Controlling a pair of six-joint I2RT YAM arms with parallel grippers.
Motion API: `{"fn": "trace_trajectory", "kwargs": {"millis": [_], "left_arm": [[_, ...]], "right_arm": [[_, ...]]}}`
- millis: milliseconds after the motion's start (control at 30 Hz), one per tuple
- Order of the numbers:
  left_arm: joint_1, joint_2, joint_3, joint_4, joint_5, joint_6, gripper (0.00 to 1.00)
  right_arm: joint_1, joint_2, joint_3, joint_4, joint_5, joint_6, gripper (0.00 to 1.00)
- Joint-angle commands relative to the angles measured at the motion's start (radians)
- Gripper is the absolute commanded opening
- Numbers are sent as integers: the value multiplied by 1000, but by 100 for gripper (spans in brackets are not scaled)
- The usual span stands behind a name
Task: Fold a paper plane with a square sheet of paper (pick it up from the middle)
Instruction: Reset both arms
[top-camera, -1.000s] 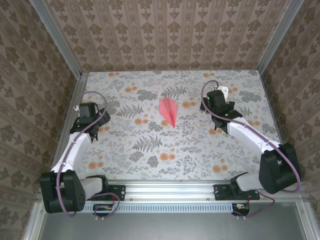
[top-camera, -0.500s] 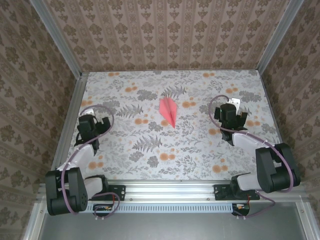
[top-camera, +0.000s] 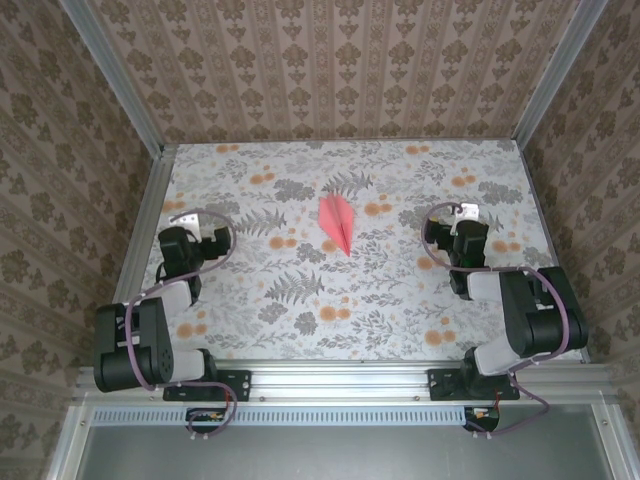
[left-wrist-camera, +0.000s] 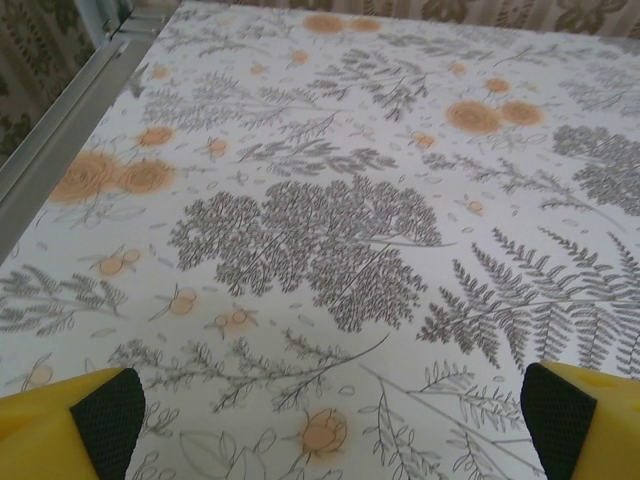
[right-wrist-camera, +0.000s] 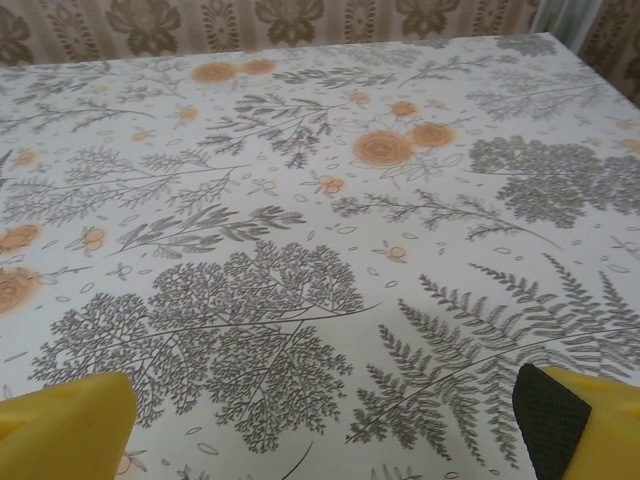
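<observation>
The square sheet of paper lies folded into a narrow pink-red paper plane (top-camera: 336, 222) with a centre crease, flat on the flower-print table (top-camera: 300, 310) at mid-depth, its point towards me. My left gripper (top-camera: 192, 240) sits drawn back at the left side, well away from the plane. Its yellow fingers (left-wrist-camera: 100, 415) stand wide apart in the left wrist view, and the left gripper (left-wrist-camera: 335, 430) is open over bare print. My right gripper (top-camera: 466, 236) sits drawn back at the right side. In the right wrist view the right gripper (right-wrist-camera: 320, 430) is open, with nothing between its fingers (right-wrist-camera: 580, 425).
Patterned walls close the table on three sides, with a metal rail (top-camera: 140, 235) along the left edge and another rail (top-camera: 540, 225) on the right. The left rail (left-wrist-camera: 70, 130) also runs past the left wrist view. The arm bases stand on the near bar (top-camera: 340, 380).
Both arms have folded back towards their bases, and the right gripper has moved outward and nearer to me. The paper plane has stayed in place. Both grippers stayed open.
</observation>
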Motion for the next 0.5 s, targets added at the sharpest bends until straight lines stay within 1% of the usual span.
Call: {"fn": "trace_trajectory", "kwargs": {"millis": [0,67,267,467], "left_arm": [[8,36,6,108,59,31,100],[9,74,9,141,56,34,100],[-3,121,51,107,62,56,100],[-43,146,41,150,11,86,100]], "right_arm": [[-5,21,-21,127,-86,-20,100],[-5,24,-25,138,-89,-22,100],[1,28,-15,124,-83,-31,100],[3,27,-16,123,-82,-31,100]]}}
